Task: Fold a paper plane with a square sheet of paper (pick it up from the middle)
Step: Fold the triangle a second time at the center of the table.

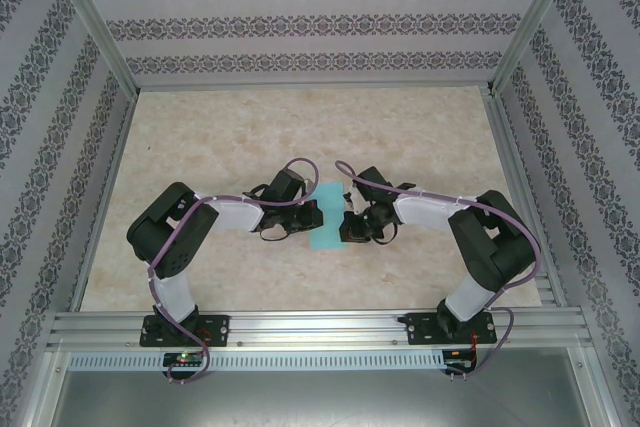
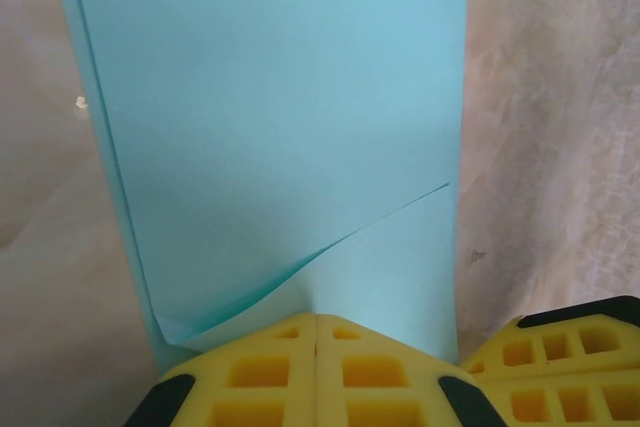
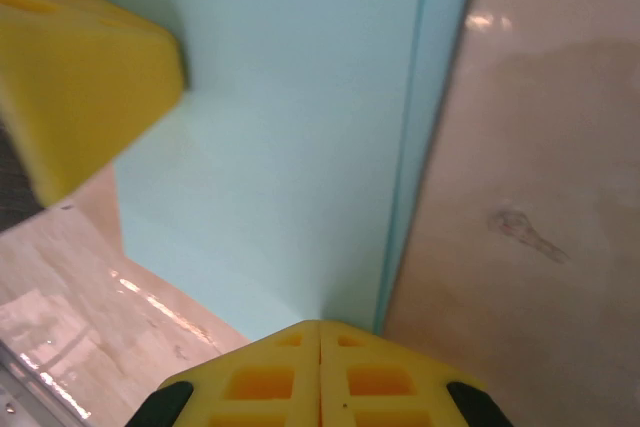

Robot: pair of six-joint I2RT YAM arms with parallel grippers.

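Touching the folded turquoise paper sheet (image 1: 326,215) w/ both tools shut, L tool (image 2: 317,332) on its left edge, R tool (image 3: 320,335) on its right, I see it flat on the desk (image 1: 250,127), long axis pointing away from my bases.

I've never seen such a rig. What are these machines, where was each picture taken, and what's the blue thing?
Two robot arms, the left arm and the right arm, are bolted at a marbled table's near edge. The wide picture looks down from above. The other two come from wrist cameras, so the yellow blocks at the bottom are each arm's own fingers: left fingers and right fingers, both shut. Between them lies a partly folded turquoise paper. They touch its edge; whether they pinch it is unclear.
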